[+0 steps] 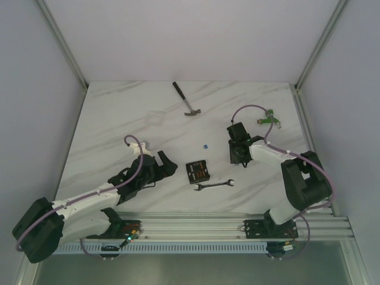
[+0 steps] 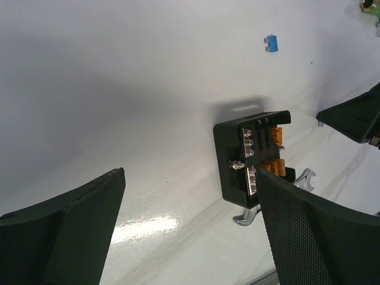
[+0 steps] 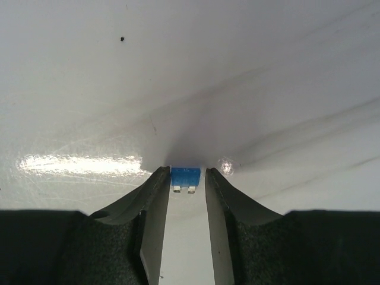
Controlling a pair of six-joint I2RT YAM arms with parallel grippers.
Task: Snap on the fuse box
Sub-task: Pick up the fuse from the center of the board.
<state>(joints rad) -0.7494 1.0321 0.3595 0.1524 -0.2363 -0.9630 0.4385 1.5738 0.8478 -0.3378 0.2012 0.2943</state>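
Blue fuse (image 3: 185,176) between right pincer (image 3: 186,172) tips, not yet pinched. Wrench (image 1: 214,185) on desk (image 1: 119,119) near its left, spare fuse (image 1: 205,145) further left, hammer (image 1: 186,99) well beyond, green part (image 1: 268,117) beyond-right.

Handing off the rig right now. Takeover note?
Left gripper: open, empty, just left of the fuse box, not touching it.
Right gripper: open around a blue fuse, low over the table, right of the box.
Fuse box: flat on the table, uncovered, orange fuses showing. A wrench lies just in front of it and a loose blue fuse behind it.
Done: no fuse gripped yet.
Left: nothing snapped on yet. Probably grip the fuse, carry it to the box and press it in.
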